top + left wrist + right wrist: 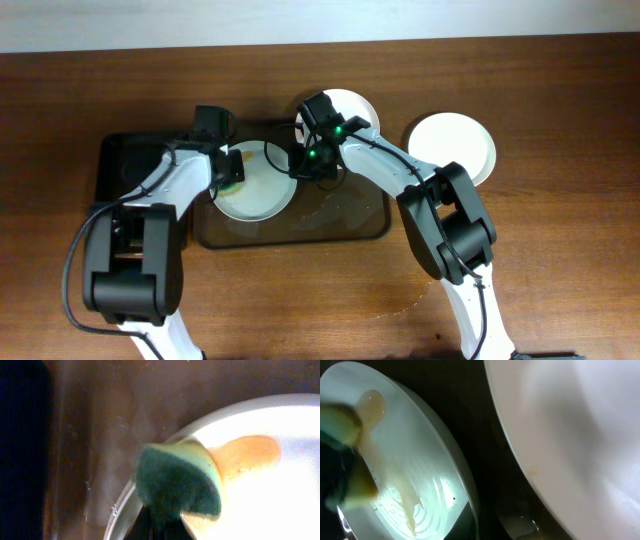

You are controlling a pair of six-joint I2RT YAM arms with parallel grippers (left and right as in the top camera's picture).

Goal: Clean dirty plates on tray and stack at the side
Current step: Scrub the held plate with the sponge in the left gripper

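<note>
A dirty white plate point(262, 192) lies on the left part of the brown tray point(345, 228). My left gripper point(228, 168) is shut on a green and yellow sponge point(177, 480), which presses on the plate's left rim point(270, 495) beside an orange sauce smear point(247, 455). My right gripper point(305, 160) is at the plate's right rim and grips it point(470, 517). The plate face point(415, 450) shows a sauce streak. A second white plate point(352, 106) sits at the tray's back edge and also shows in the right wrist view point(580, 435). A third white plate point(455, 145) lies on the table to the right.
A narrow black tray point(120, 170) lies left of the brown tray, under my left arm. The right half of the brown tray looks wet. The wooden table point(560, 250) extends all round, and its far edge runs along the top.
</note>
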